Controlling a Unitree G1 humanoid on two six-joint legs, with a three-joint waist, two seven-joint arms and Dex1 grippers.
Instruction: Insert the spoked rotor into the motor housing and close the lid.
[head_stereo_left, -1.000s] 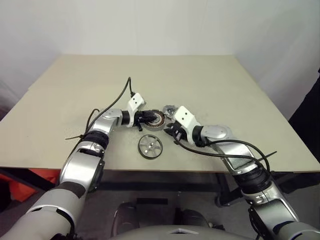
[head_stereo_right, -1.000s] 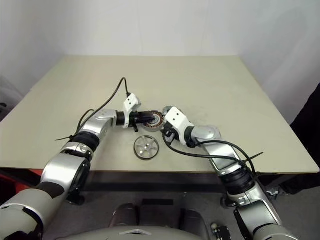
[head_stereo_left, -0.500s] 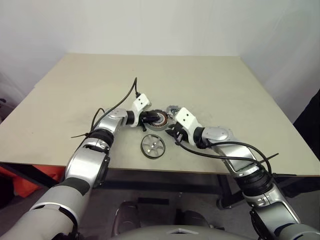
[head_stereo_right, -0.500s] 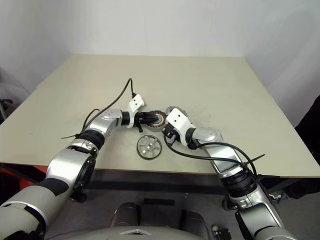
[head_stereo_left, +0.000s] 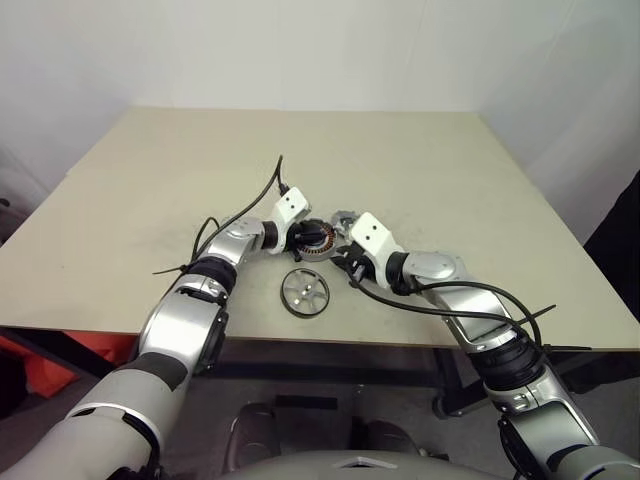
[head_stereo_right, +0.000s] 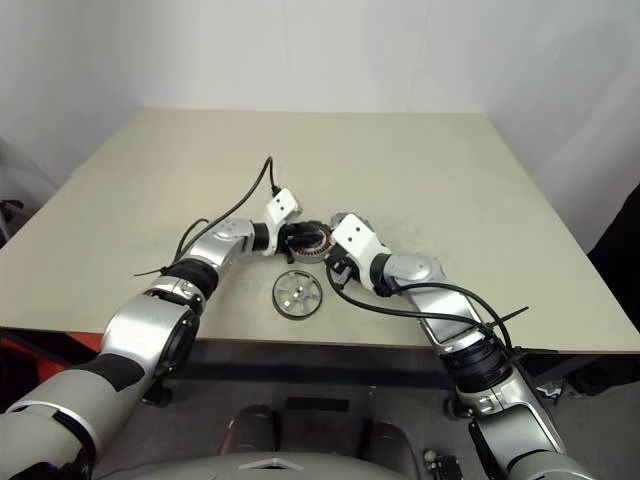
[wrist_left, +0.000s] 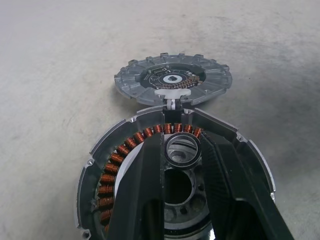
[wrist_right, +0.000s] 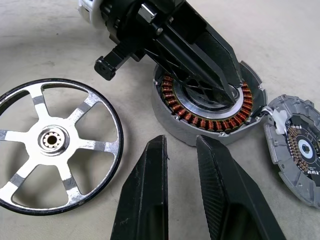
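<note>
Right now the left gripper (wrist_right: 227, 90) reaches over the motor housing (wrist_right: 200, 127), fingers closed on a small metal ring over its silver hub, likely to place it there. Right gripper (wrist_right: 182, 145) waits just beside the housing, fingers slightly apart, empty. Count: one spoked rotor (wrist_right: 52, 145) lying flat near the housing, not yet inserted; one lid (wrist_left: 173, 78) touching the housing's far rim.

Both arms are silver-grey shells with black ribbed joints. A white camera block (head_stereo_left: 291, 207) with two dark holes tops each wrist. Black cables (head_stereo_left: 455, 310) loop alongside, ending in tapered black fingers (wrist_right: 145, 200).
</note>
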